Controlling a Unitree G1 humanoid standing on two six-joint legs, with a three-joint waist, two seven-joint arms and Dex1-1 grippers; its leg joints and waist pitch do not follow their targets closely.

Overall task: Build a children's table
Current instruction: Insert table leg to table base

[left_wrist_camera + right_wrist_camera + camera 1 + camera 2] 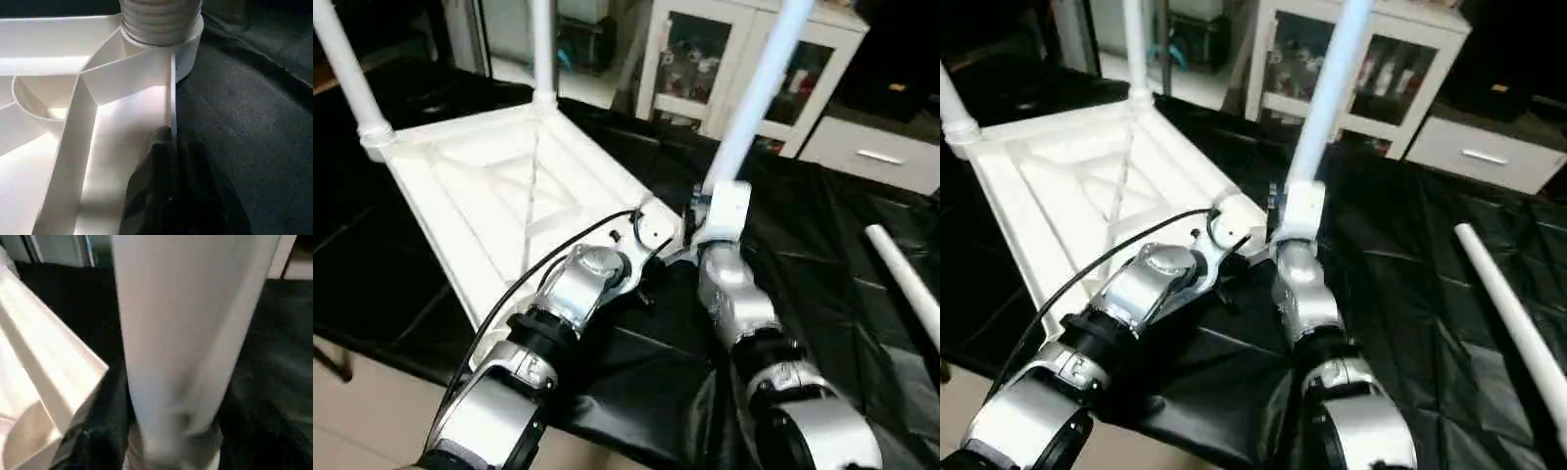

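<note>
White plastic ribbed tabletop point(499, 196) lies underside-up on the black-covered bench point(822, 255), two white tube legs point(347, 69) already upright in its far sockets. Left hand point(168, 161) nearly closed, pinching the tabletop's near edge wall beside the corner socket point(188, 44). Right hand point(705, 227) holds the third white tube leg point(754, 98), long axis near-vertical, tilted, its base at that socket. Fourth white tube leg point(906, 279) lies on the bench, far right, nearer the right arm.
</note>
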